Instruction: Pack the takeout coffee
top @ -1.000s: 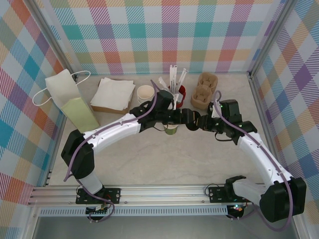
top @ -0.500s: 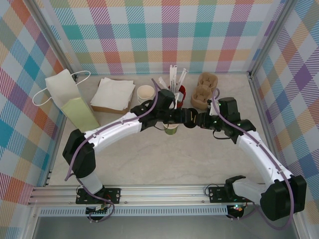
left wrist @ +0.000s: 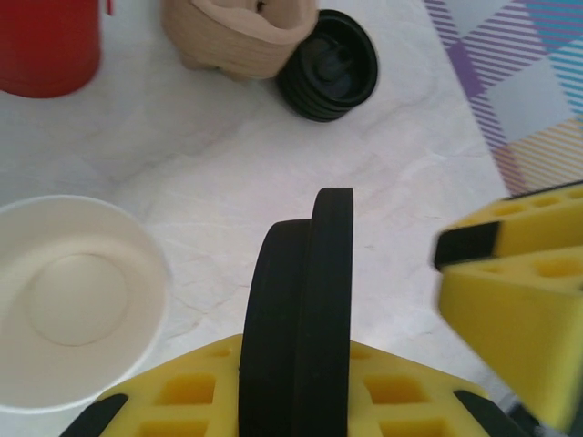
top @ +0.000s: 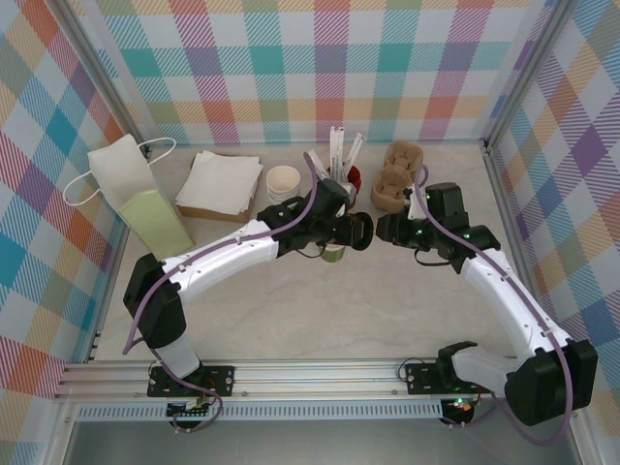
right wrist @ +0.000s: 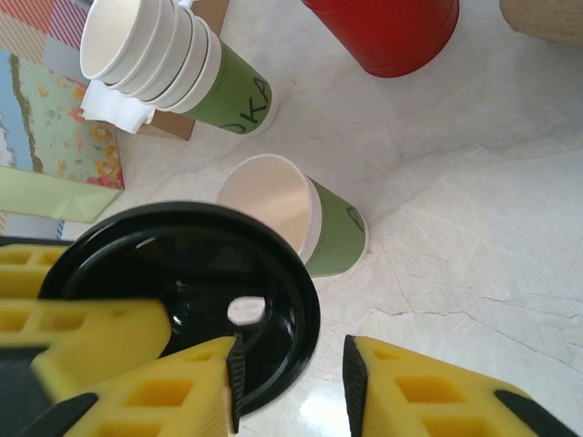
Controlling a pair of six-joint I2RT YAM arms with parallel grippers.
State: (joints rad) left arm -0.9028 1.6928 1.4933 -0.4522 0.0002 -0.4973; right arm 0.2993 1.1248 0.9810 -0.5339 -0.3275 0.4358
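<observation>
The takeout coffee's olive-green cup (top: 332, 252) (right wrist: 337, 232) stands upright with its mouth uncovered, white inside (left wrist: 73, 300). Its round black lid (top: 358, 231) (left wrist: 305, 273) (right wrist: 182, 273) hangs in the air just right of the cup, on edge. My left gripper (top: 351, 231) (left wrist: 299, 364) is shut on the lid's rim. My right gripper (top: 385, 231) (right wrist: 291, 373) stands open just right of the lid. The lid's edge is just clear of its fingertips. One of its yellow fingers (left wrist: 519, 291) shows in the left wrist view.
A red cup (top: 347, 177) (right wrist: 387, 32) of white stirrers, a stack of cream-white cups (top: 283, 180) (right wrist: 173, 64), a cardboard cup carrier (top: 399, 174) and a pile of black lids (left wrist: 328, 66) stand behind the cup. Napkins (top: 223, 182) and a paper bag (top: 131, 184) are at the far left.
My left gripper has closed on the lid. My right gripper has opened off it, leaving a gap between the two grippers.
</observation>
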